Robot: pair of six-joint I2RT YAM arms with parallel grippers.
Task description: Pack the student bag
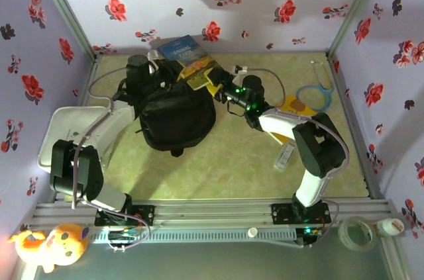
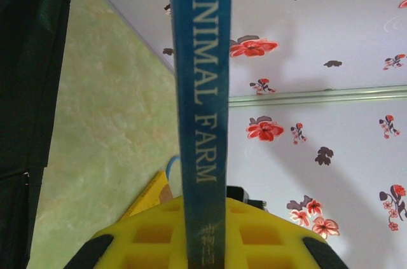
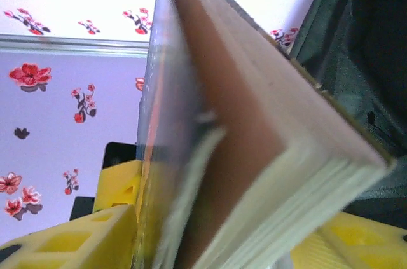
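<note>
On a green table, the floppy black fabric backpack lies centre-left, likely best taken by its opening's rim, as left jaws clamp a blue paperback, right jaws parted astride it, grip unclear.

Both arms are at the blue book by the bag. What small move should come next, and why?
Probably close the right gripper on the blue book so the left can let go. The left gripper is clamped on its spine, the right gripper straddles its page edge, and most of the book shows beyond the bag's far end.
</note>
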